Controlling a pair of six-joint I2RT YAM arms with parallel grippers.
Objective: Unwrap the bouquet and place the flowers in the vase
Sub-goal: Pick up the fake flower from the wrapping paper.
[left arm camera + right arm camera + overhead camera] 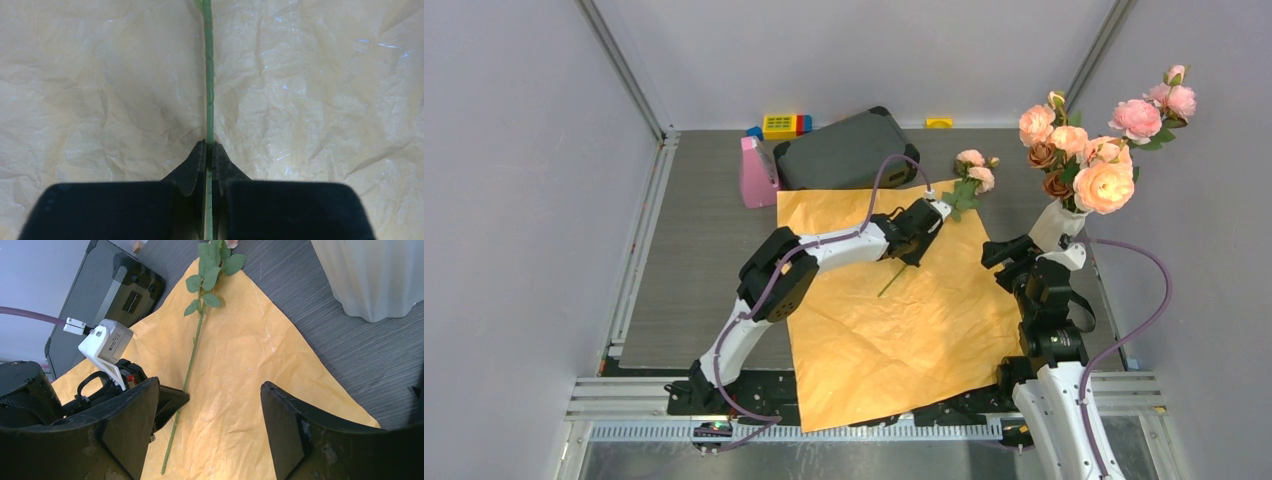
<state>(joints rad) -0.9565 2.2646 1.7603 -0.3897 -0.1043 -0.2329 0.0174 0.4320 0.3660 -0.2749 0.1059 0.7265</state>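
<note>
Left gripper [210, 150] pinches 1 stem [209, 75]; vase [1056, 225] holds roses [1104, 185]

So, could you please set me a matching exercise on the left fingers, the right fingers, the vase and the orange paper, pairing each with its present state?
Things:
1. left fingers
2. right fingers
3. vase
4. orange paper

States:
A. spread flat on the table
B. shut on a green stem
C. open, nothing between them
D. holding roses

Pairs: 1-B, 2-C, 3-D, 4-A
</note>
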